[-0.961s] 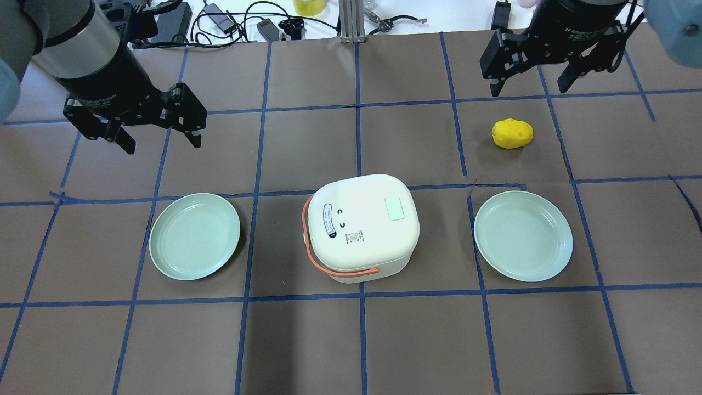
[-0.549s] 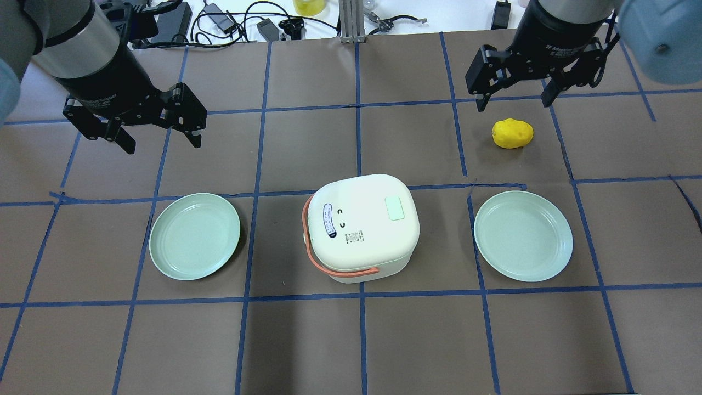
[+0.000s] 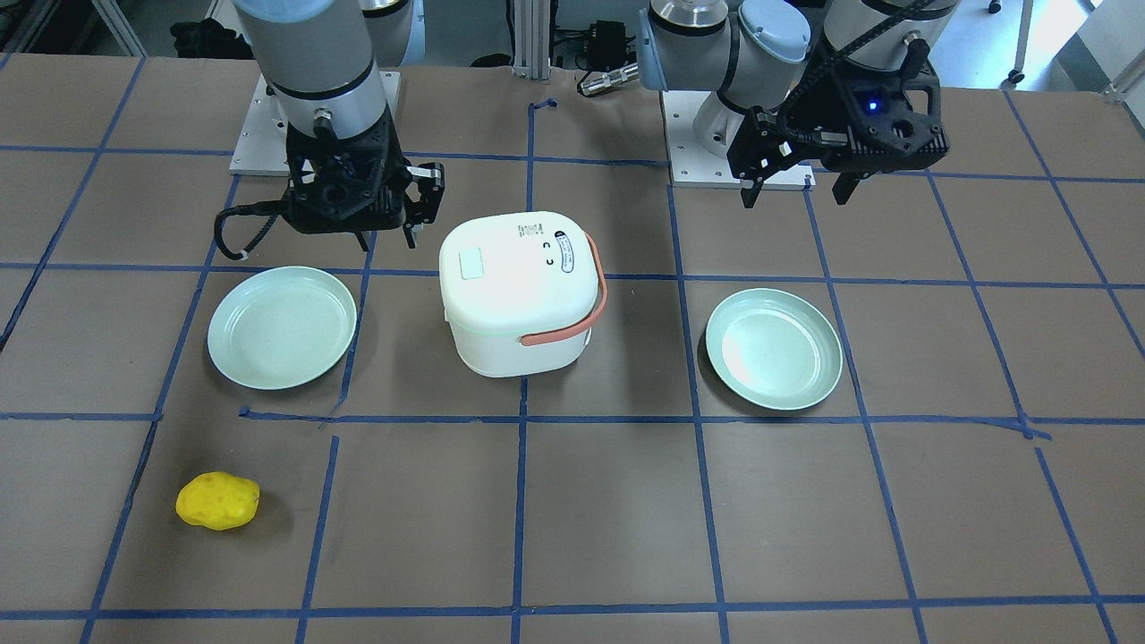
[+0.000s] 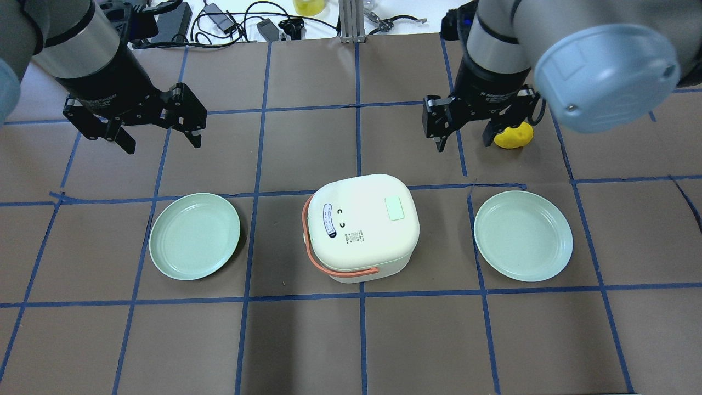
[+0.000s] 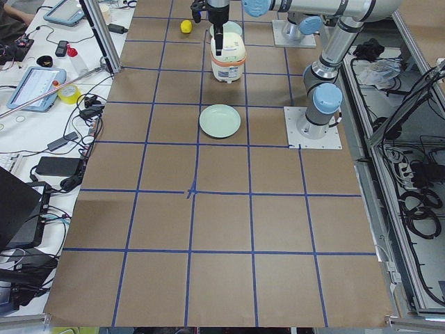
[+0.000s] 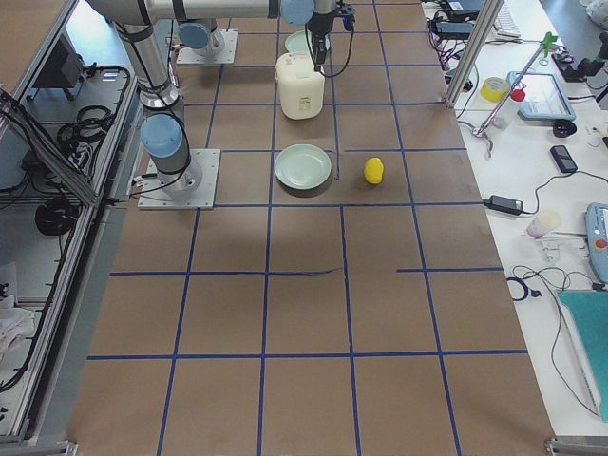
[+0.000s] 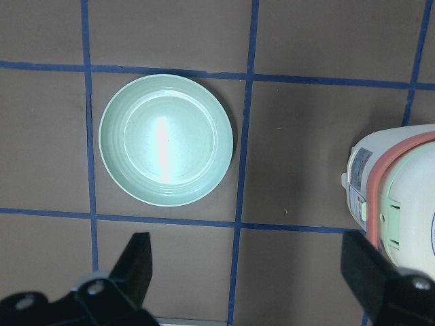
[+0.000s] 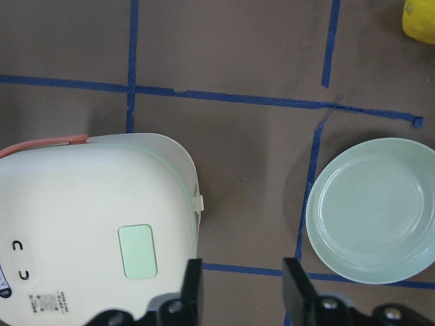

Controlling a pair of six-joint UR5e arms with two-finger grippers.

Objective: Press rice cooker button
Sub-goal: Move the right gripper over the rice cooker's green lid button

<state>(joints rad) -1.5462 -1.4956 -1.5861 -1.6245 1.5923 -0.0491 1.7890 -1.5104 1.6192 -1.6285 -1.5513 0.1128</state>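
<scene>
Two grippers are seen empty, fingers apart: the left gripper spread wide, the right gripper less so, near the rice cooker, nothing touched.

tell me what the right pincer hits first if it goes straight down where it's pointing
Probably bare table between the rice cooker and the plate; the right pincer frames brown paper there, the green button off to its side. Depth is unclear, so it might clip the cooker's edge.
</scene>
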